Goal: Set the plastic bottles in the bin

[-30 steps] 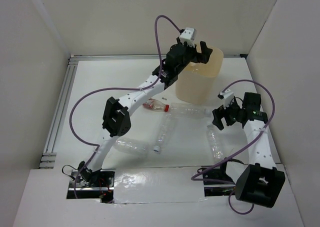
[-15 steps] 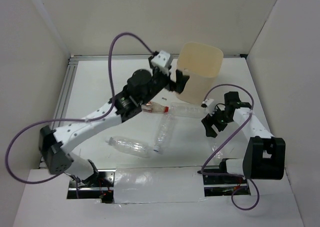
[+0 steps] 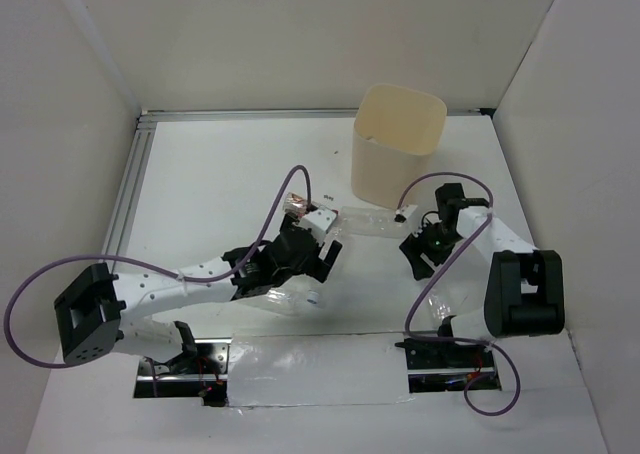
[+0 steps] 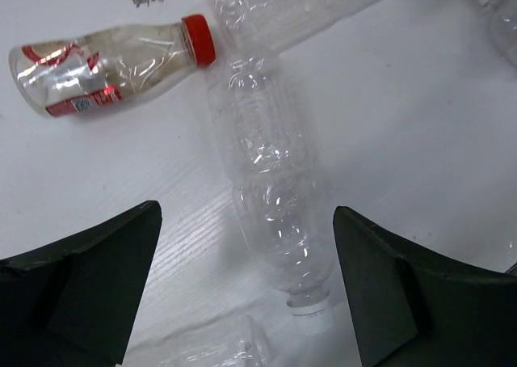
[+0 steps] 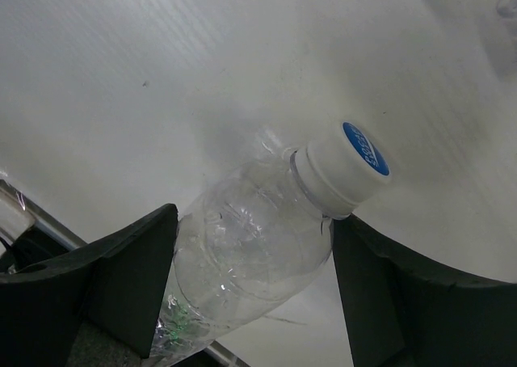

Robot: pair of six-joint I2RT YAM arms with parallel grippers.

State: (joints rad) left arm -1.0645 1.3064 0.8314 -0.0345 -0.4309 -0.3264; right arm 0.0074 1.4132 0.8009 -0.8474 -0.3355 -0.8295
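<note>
The right gripper (image 5: pixel 252 231) is set around a white-capped plastic bottle (image 5: pixel 242 262) on the table (image 5: pixel 145 68), its fingers close against both sides; a firm grip cannot be told. The left gripper (image 4: pixel 246 216) is held wide open and empty above another clear bottle (image 4: pixel 271 181). The bin (image 3: pixel 398 159) is stood well apart, at the table's far side.

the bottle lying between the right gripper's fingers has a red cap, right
No, the cap is white with a blue top, not red. The bottle does lie between the fingers of the right gripper; the right wrist view shows it.
</note>
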